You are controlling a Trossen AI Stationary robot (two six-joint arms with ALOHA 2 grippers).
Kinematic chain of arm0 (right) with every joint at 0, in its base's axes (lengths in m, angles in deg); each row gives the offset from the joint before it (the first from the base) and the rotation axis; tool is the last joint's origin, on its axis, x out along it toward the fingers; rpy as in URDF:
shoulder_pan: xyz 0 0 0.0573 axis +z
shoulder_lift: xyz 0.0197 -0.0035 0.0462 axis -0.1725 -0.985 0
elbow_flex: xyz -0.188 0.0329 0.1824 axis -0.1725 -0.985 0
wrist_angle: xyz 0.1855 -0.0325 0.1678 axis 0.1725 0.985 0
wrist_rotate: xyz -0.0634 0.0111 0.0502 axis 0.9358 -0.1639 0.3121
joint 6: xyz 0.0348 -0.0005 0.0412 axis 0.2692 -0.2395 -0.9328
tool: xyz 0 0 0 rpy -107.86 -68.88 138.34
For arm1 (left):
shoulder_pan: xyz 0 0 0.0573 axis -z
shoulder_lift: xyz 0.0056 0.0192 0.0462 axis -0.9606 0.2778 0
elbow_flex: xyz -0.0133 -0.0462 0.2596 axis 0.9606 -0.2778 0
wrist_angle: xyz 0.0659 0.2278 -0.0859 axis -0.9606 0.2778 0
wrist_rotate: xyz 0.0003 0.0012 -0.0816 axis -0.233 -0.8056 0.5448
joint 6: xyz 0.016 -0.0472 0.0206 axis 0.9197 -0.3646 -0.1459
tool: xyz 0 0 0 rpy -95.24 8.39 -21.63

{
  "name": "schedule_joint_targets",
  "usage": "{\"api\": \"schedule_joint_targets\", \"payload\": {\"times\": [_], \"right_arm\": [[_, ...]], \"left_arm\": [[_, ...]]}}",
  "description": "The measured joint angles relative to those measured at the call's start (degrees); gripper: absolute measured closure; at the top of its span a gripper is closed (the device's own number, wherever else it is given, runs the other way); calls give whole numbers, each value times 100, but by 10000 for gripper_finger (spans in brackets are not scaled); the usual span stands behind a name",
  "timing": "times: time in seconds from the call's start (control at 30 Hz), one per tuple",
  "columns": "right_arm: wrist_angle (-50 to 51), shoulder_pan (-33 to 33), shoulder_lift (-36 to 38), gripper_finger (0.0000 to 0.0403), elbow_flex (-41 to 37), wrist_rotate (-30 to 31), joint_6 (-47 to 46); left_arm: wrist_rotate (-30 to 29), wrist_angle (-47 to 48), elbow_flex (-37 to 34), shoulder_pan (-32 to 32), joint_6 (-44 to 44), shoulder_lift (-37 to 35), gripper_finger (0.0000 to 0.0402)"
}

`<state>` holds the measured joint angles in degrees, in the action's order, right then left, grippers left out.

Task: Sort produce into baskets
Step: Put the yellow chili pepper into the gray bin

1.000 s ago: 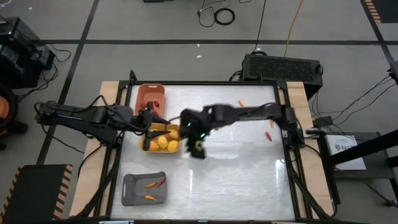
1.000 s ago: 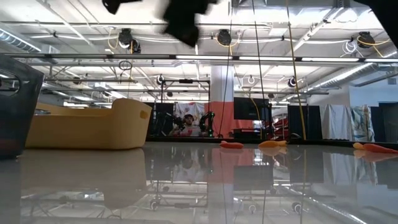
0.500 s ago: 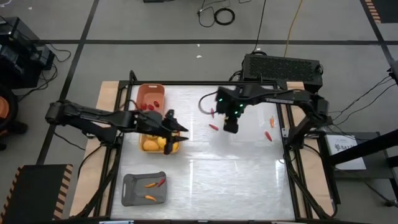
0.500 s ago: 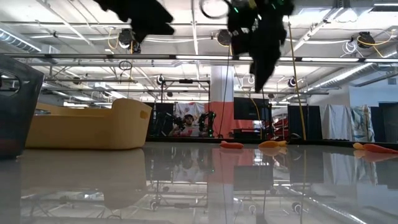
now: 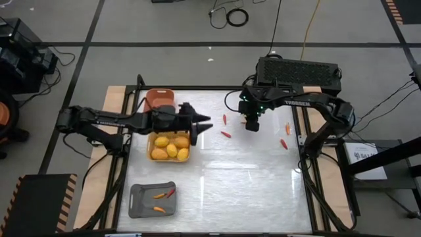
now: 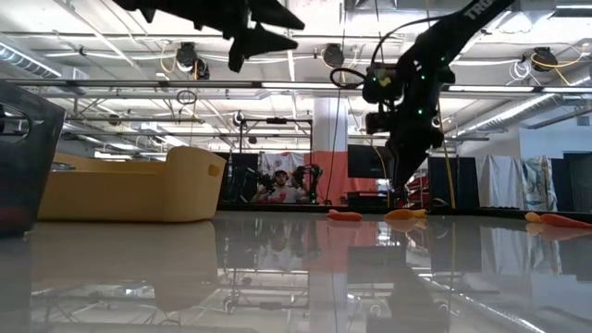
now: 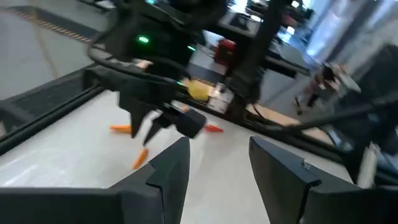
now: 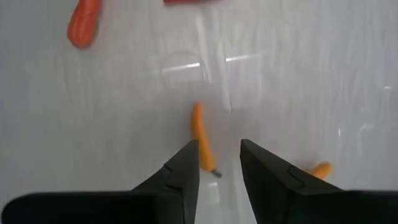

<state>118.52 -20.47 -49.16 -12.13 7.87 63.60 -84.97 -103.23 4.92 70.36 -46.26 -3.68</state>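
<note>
— Where do we see the right gripper [image 8: 217, 163]?
— Above an orange stick [image 8: 201, 138] on the bench [image 5: 250, 178], jaws narrowly apart, empty.
— The left gripper [image 5: 205, 123]?
— Beside the yellow basket [image 5: 170, 155], jaws apart, empty.

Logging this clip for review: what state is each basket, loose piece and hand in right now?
Salmon basket: partly hidden by the left arm.
Yellow basket: holds yellow fruits.
Grey basket: holds three small sticks.
Orange stick: loose on the table, below the right hand.
Red stick: loose on the table.
Left hand: open, empty, raised beside the yellow basket.
Right hand: open, empty, over the orange stick.
</note>
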Motion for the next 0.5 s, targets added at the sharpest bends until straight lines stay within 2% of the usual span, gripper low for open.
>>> {"api": "schedule_joint_targets", "payload": {"times": [0.13, 0.27, 0.4, 0.5], "right_arm": [[8, -3, -145, 305, -10, -246, 192], [21, 6, -326, 309, -10, -744, 151], [-131, 17, -575, 309, -10, -691, -36], [-345, 19, -821, 310, -10, -386, -313]], "left_arm": [[135, 11, 2, -204, -305, 0, 228], [699, 320, 2, -336, 95, 0, 228], [1389, 952, 2, -598, 823, -61, 228], [1751, 1484, 3, -801, 1287, -96, 228]]}}
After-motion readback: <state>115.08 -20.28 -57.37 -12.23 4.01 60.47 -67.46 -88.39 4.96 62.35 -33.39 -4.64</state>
